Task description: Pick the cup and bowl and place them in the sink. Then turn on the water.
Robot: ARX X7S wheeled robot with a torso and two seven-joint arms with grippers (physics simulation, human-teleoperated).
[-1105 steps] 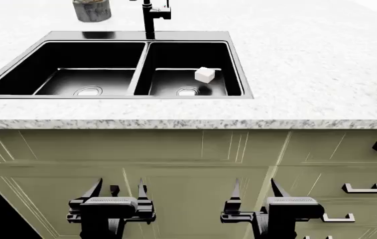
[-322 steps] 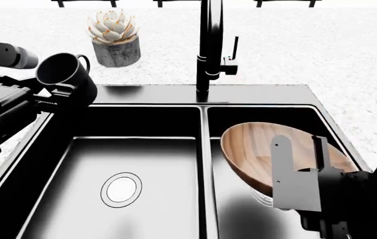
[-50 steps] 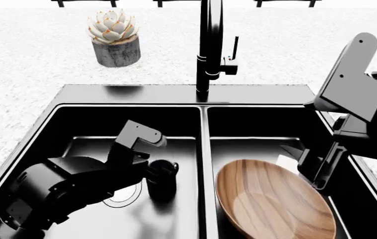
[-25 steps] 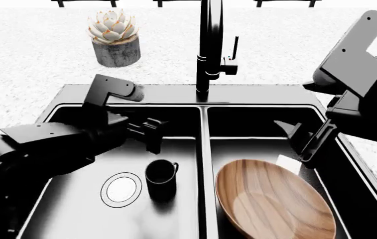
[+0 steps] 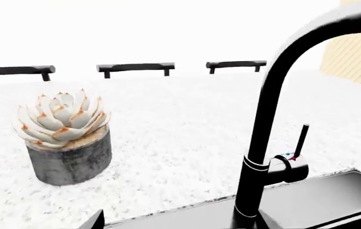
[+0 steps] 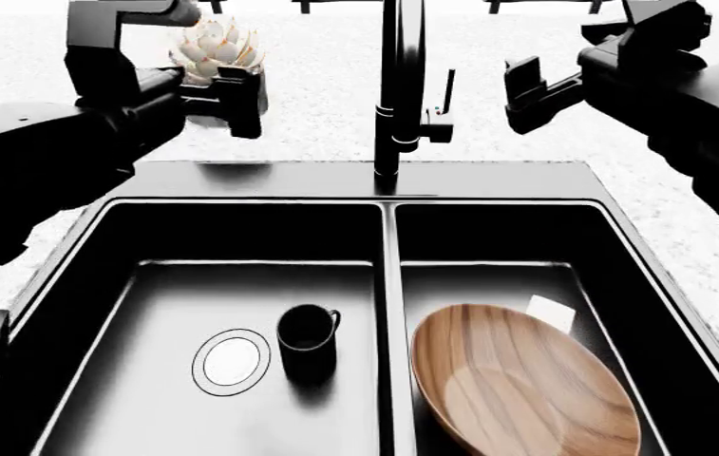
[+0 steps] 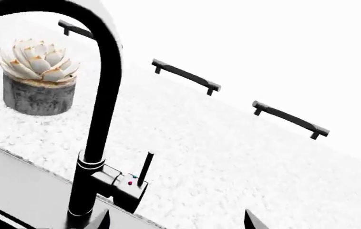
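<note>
The small matte black cylindrical mug (image 6: 307, 334) stands upright on the floor of the left basin, its loop handle toward three o'clock, just beside the round silver drain (image 6: 231, 362) at its nine o'clock. Across the centre divider, the wide shallow brown wooden bowl (image 6: 522, 382) lies in the right basin, tilted against the floor, with a small white block (image 6: 549, 313) showing at its one o'clock edge. So both items already sit inside the black rectangular double-basin sink (image 6: 359, 186), and by my reading only the water is left for you.

The tall black faucet (image 6: 399, 90) rises at twelve o'clock from the deck behind the divider; its thin side lever (image 7: 144, 168) stands up from the valve body, on the right-hand side, which favours your right arm. No water is running.

Both arms are raised clear of the basins, flanking the faucet. Your right gripper (image 6: 544, 81) hangs at two o'clock of the lever with its fingers apart and nothing between them, well placed to close in. Your left gripper (image 6: 230, 98) sits at ten o'clock, in front of the pale succulent in its grey stone pot (image 5: 66, 136); its fingers look parted and empty too.
</note>
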